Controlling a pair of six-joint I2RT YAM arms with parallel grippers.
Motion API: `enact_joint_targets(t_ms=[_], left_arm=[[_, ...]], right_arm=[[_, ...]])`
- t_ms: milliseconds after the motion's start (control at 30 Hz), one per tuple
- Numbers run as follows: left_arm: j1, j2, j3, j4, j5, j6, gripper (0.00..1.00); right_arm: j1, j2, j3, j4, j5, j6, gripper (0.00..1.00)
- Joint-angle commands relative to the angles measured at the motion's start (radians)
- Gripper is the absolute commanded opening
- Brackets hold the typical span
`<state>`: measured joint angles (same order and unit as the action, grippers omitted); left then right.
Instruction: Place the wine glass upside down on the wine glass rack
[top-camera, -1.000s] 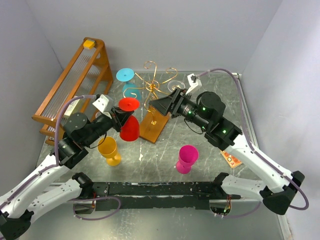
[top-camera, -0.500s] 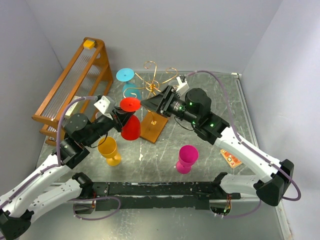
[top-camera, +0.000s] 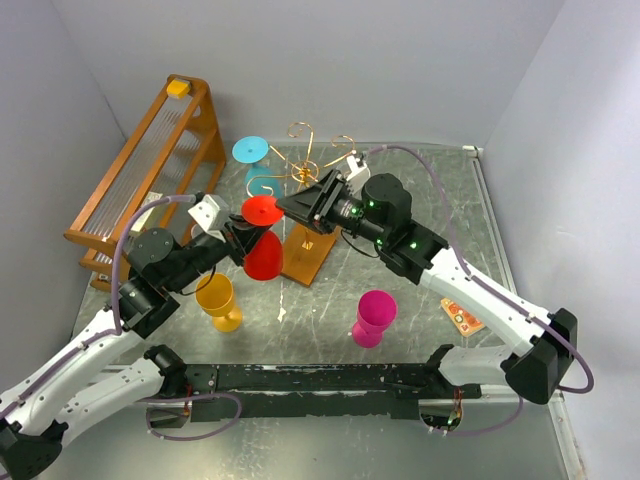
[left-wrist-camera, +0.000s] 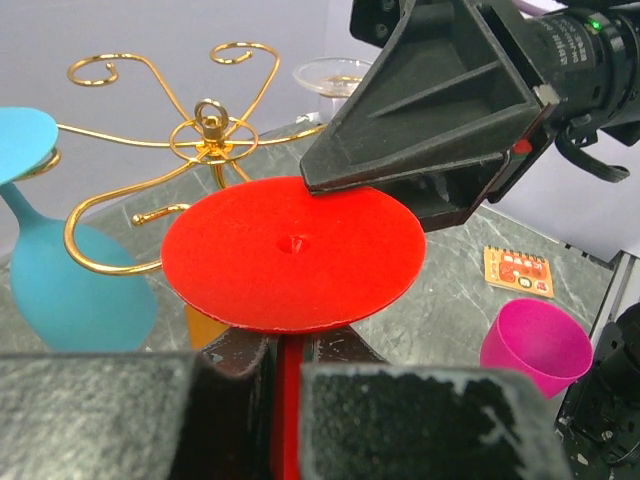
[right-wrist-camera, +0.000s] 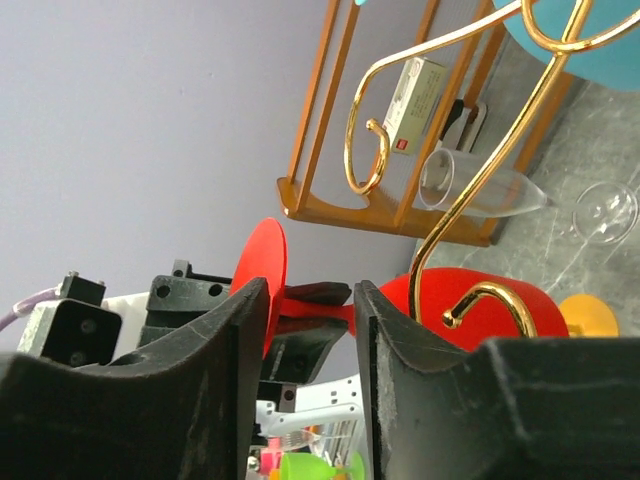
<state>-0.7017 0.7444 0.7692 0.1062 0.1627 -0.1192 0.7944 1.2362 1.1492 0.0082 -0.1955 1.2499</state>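
Near edge: yellow glass (top-camera: 217, 298) and pink glass (top-camera: 375, 315) stand upright on the table (top-camera: 330, 295), well apart. Behind the yellow one, the left gripper (top-camera: 240, 243) is clamped on the stem of the red wine glass (top-camera: 262, 258). The glass is held upside down, bowl low, foot up, just beside the rack (top-camera: 305, 258) and its wooden base. The right gripper (top-camera: 300, 205) comes in from the right with jaws apart, tips at the right rim of the red foot; contact cannot be told. A blue glass (top-camera: 251, 150) hangs inverted on a gold rack arm. Wooden frame (top-camera: 150, 160) far left.
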Motion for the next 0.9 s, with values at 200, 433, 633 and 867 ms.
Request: enact_joint_targets(t_ms=[200, 433, 633, 867], left_arm=[[0.004, 0.006, -0.010, 0.049, 0.021, 0.016, 0.08], [0.005, 0.011, 0.004, 0.014, 0.010, -0.008, 0.20], [0.005, 0.005, 0.019, -0.040, -0.041, -0.058, 0.44], [0.004, -0.034, 0.065, -0.173, -0.103, -0.109, 0.85]], right_arm=[[0.004, -0.001, 0.057, -0.071, -0.042, 0.095, 0.22], [0.005, 0.024, 0.111, -0.107, -0.109, 0.141, 0.00], [0.010, 0.024, 0.127, -0.115, -0.085, 0.176, 0.00], [0.011, 0.019, 0.165, -0.168, -0.006, 0.199, 0.00]])
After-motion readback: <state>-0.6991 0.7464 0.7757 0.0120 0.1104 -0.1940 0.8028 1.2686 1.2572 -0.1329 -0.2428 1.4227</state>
